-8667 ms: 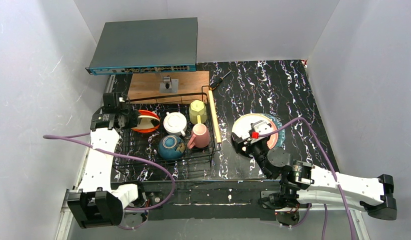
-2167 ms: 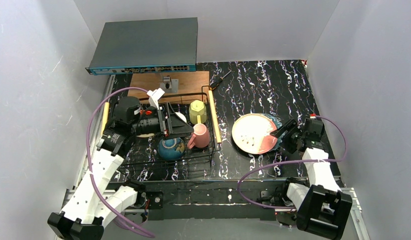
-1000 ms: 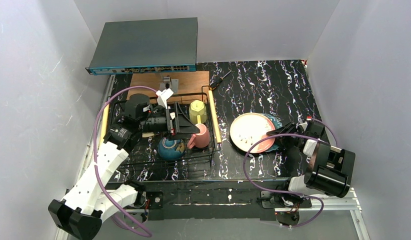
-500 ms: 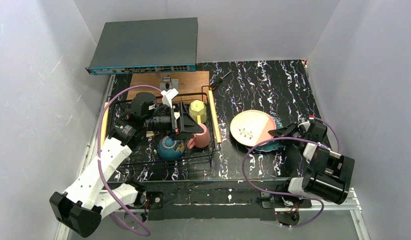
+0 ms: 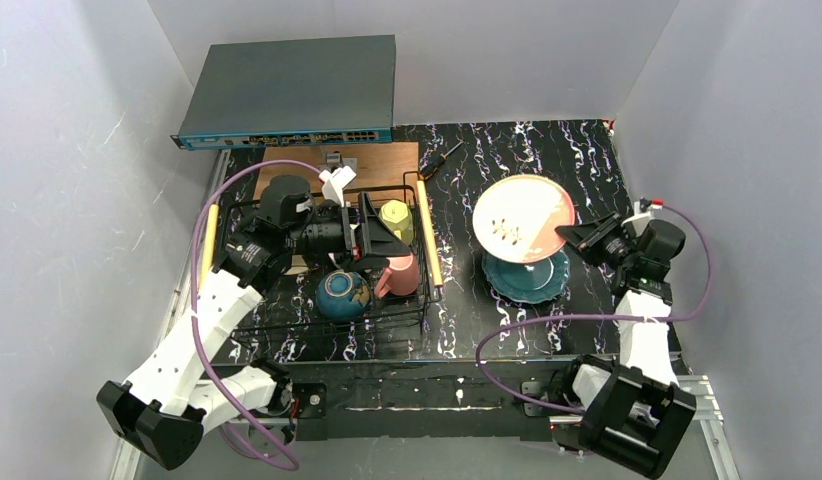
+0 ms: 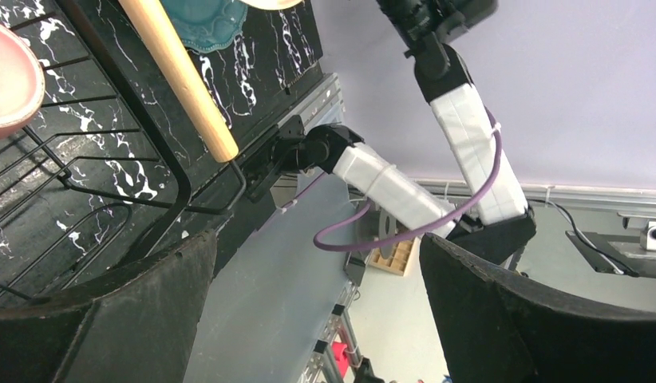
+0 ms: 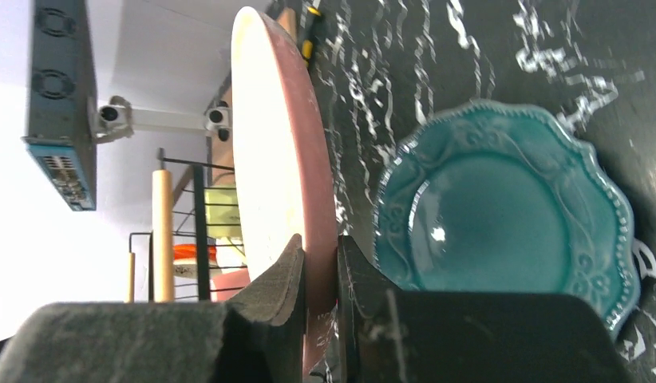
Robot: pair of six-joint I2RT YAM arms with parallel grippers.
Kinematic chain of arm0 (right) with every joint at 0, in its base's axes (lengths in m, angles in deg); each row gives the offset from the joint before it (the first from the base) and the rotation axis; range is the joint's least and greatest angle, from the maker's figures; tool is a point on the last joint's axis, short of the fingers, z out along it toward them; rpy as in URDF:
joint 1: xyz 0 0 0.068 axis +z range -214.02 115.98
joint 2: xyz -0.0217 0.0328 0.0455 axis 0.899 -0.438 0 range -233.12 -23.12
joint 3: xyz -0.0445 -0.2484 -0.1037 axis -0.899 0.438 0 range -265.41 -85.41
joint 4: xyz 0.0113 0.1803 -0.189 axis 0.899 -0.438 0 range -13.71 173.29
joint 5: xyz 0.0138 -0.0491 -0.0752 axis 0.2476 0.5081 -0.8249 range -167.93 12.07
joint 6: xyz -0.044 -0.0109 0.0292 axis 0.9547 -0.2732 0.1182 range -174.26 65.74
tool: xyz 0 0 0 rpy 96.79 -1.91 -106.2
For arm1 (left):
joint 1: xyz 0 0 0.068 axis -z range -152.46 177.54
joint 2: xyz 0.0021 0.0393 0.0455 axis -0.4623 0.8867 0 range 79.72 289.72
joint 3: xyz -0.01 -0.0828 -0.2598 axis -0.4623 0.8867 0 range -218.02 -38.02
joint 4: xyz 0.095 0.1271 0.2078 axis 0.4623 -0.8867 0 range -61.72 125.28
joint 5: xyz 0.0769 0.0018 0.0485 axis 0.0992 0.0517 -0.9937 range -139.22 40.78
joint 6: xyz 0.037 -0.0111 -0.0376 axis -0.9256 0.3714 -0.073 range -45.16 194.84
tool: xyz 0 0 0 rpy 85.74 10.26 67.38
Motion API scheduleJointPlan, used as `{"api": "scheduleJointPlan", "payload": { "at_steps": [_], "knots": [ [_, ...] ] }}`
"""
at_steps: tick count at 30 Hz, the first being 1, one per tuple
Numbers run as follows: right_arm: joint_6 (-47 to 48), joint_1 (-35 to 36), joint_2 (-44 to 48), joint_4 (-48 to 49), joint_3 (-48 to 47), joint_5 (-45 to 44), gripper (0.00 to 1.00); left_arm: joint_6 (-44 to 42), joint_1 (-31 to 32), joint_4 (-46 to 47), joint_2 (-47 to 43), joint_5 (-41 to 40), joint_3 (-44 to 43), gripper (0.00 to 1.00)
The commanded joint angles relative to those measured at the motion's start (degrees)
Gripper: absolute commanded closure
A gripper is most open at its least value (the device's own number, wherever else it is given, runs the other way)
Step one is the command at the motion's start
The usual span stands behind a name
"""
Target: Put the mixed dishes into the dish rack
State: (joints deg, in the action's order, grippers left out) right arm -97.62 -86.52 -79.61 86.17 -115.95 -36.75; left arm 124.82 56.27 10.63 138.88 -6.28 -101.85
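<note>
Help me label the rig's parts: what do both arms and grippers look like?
The left arm and right arm share white shells, black joints and a looping purple cable. The left gripper and right gripper are black, with blunt wedge-shaped fingers.

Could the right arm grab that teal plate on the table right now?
Probably not yet. The right fingers are shut on the cream plate, held above the table. The teal plate lies uncovered just below, so once that load is set down it looks reachable.
</note>
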Motion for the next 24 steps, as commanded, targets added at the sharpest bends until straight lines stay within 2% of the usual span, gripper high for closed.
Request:
{"api": "scheduleJointPlan", "payload": {
  "at_steps": [1, 4, 8, 14, 19, 24],
  "knots": [
    [-3.09, 1.53, 5.42, -0.65, -9.51, 1.33, 0.99, -0.04, 0.27, -3.83, -0.78, -3.25, -3.85, 0.02],
    [-2.37, 5.29, 7.17, -3.09, -14.87, -1.70, 0.99, 0.75, 0.28, -5.71, -1.11, -5.69, -5.89, 0.02],
    [0.56, 13.84, 7.56, -8.06, -24.16, -8.21, 0.99, 2.76, 0.27, -7.32, -1.24, -7.95, -9.35, 0.04],
    [1.10, 25.52, 5.46, -9.16, -33.97, -13.73, 0.99, 8.97, 0.27, -6.68, -1.99, -11.13, -14.22, 0.05],
    [1.99, 35.09, 3.19, -8.20, -37.77, -17.81, 0.99, 17.22, 0.27, -3.84, -1.80, -12.67, -16.49, 0.05],
    [4.38, 45.31, 1.60, -4.90, -37.49, -23.00, 0.99, 31.42, 0.21, 2.83, 0.01, -10.83, -15.70, 0.05]
  ]
}}
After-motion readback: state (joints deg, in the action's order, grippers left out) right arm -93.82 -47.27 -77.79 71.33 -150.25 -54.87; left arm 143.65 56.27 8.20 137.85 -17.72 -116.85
